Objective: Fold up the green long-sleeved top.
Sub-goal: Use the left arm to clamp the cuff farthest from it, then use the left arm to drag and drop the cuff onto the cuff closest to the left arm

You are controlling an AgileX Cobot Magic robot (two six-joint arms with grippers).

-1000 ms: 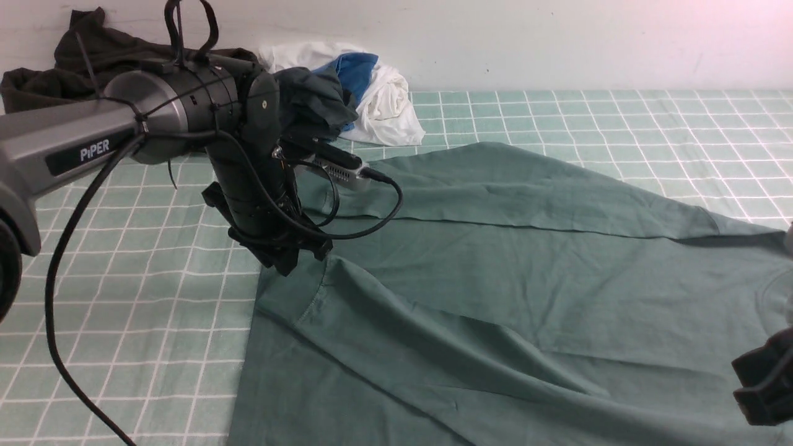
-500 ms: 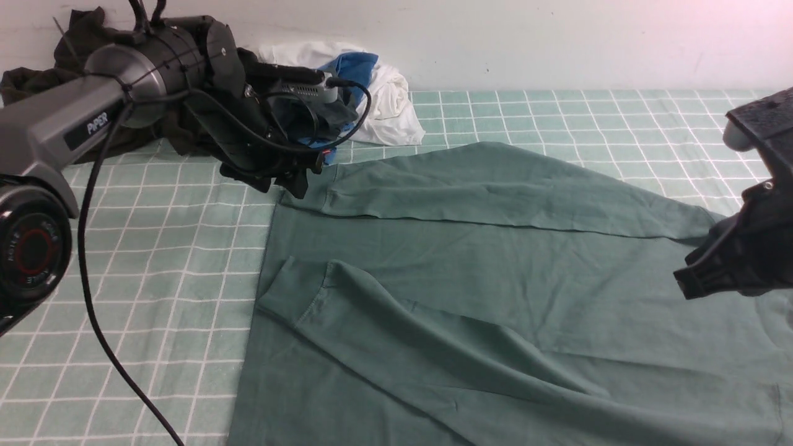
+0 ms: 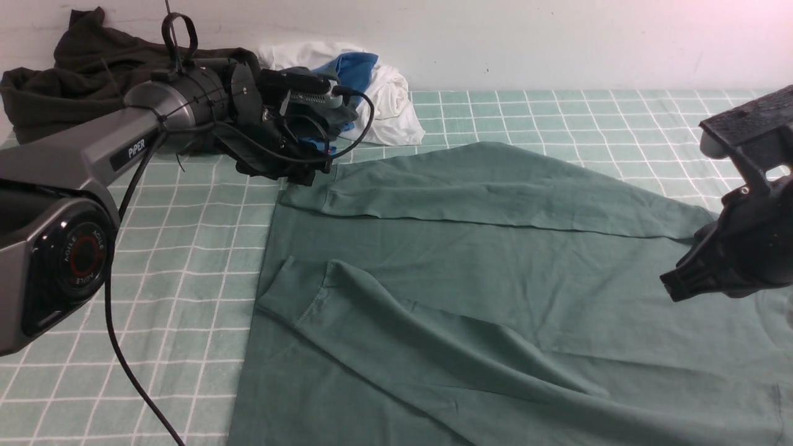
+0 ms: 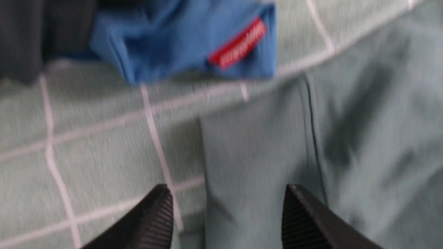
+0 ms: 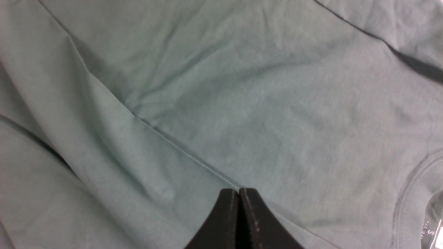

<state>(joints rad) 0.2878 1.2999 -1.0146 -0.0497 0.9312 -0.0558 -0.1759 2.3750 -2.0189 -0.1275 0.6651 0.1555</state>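
**Front view:** One green top (image 3: 495,266) is spread flat over the middle and right of the desk (image 3: 155,260), which is covered by a checked cloth (image 3: 557,118). Two sleeves are laid across the body, a far sleeve (image 3: 495,186) and a near sleeve (image 3: 403,322). Three crumpled garments are heaped at the far left corner: a dark garment (image 3: 62,80), a white garment (image 3: 390,105) and a blue garment (image 3: 356,68).

**Left wrist view:** The left gripper (image 4: 226,214) is seen spread wide and empty over a sleeve cuff (image 4: 256,166).

**Right wrist view:** The right gripper (image 5: 238,214) is seen pressed closed and empty over soft, creased fabric.

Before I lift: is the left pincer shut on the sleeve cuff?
No, the left pincer stands open, its fingers apart over the green top's sleeve cuff.
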